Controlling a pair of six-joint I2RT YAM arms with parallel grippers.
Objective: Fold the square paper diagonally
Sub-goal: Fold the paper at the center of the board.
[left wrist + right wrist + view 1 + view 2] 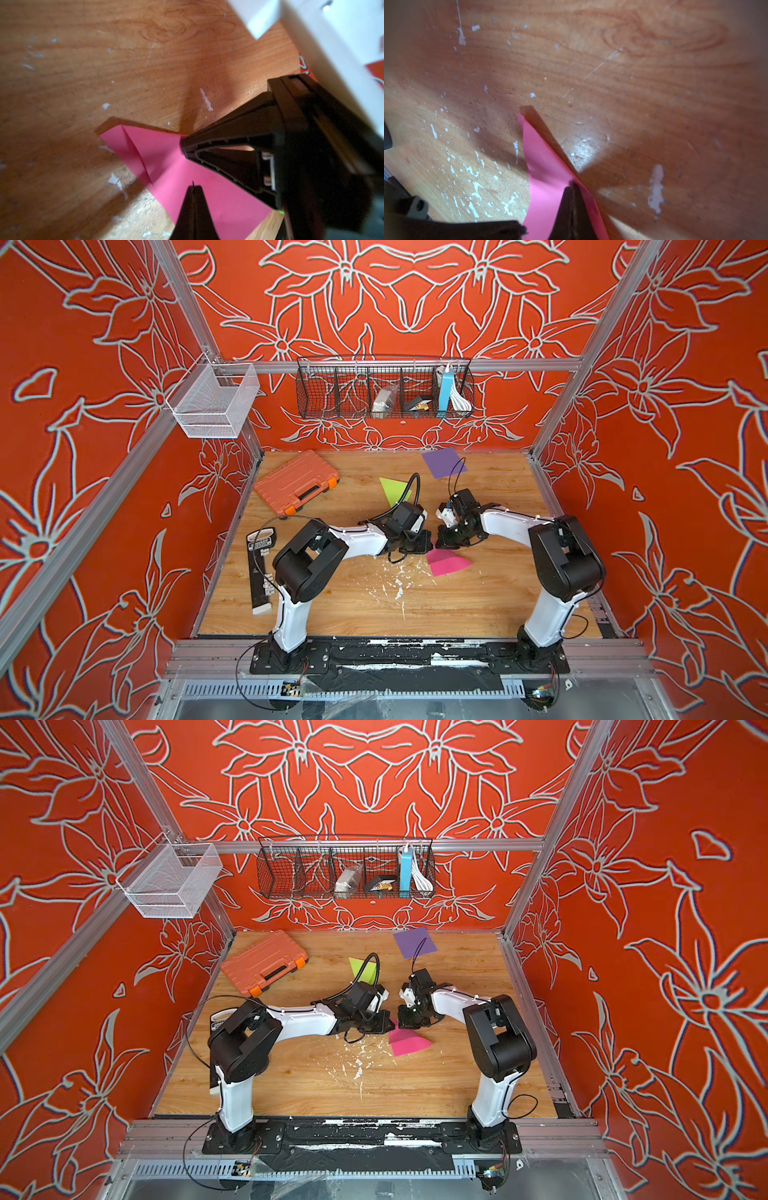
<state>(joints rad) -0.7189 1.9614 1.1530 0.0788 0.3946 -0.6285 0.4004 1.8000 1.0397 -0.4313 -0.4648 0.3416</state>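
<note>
Pink paper, part-folded on the table well apart from the orange tool case toward the arm bases, is pinched by the closed right claw, while the closed left claw meets it, hold unclear, so the corners should be matched before creasing.

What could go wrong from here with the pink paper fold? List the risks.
1. The left gripper and right gripper, both shut, crowd one corner of the pink paper; they could collide or tear it.
2. In the left wrist view a folded flap sits offset from the edge, so pressing now may set a crooked crease.
3. In the right wrist view the paper curls off the table; released, it may spring open.
</note>
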